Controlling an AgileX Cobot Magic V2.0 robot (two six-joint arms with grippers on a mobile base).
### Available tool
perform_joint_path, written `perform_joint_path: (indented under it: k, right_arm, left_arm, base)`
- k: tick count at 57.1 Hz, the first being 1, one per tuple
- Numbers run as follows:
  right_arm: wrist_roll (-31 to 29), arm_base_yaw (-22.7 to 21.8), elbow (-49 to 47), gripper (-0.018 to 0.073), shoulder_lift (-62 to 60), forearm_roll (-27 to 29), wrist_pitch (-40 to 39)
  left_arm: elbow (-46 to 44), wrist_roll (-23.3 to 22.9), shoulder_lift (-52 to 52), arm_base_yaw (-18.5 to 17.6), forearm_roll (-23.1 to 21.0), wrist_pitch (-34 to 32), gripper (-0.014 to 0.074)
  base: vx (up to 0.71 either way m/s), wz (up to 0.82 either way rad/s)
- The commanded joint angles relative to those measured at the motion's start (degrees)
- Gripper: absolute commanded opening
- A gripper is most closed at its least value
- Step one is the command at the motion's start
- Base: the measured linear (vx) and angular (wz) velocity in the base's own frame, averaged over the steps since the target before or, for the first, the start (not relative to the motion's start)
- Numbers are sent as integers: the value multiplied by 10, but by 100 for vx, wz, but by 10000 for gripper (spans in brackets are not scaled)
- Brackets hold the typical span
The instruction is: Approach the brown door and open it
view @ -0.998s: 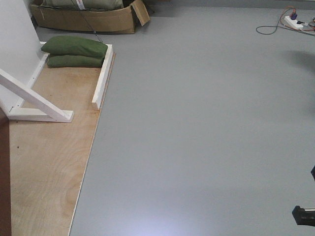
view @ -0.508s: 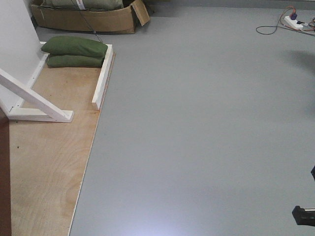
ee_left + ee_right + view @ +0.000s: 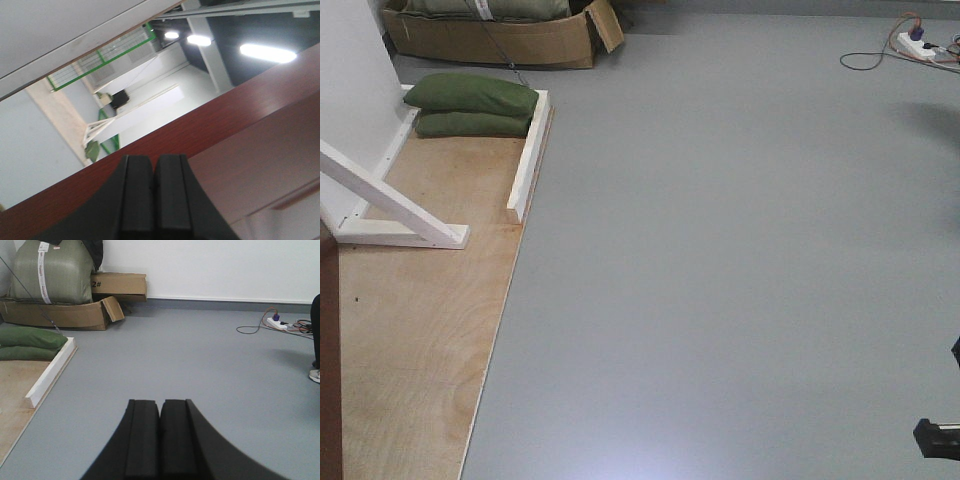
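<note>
Before left end effector (image 3: 154, 165), clenched empty: brown door (image 3: 235, 145), glossy reddish wood, recessed moulding; right end effector (image 3: 160, 407) clenched too.

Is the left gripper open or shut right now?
Shut: in the left wrist view, the left gripper shows its two black fingers pressed together with nothing between them, and the brown door behind.

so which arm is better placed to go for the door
Left, probably. The door crosses part of the view just beyond the left fingers, shut. The right fingers, also shut, face grey floor and a cardboard box, with no door in sight. No handle shows in any view.
</note>
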Motion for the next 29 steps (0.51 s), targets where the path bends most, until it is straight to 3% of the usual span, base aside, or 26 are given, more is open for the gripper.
perform_joint_path:
  k: [1, 29]
  right_arm:
    - [-3, -1, 3, 0, -8, -4, -47]
    - [-3, -1, 3, 0, -8, -4, -47]
  left_arm:
    - [-16, 3, 1, 37, -3, 46, -4]
    - [-16, 3, 40, 239, -56, 206, -4]
  base:
    - [0, 0]
    - [0, 0]
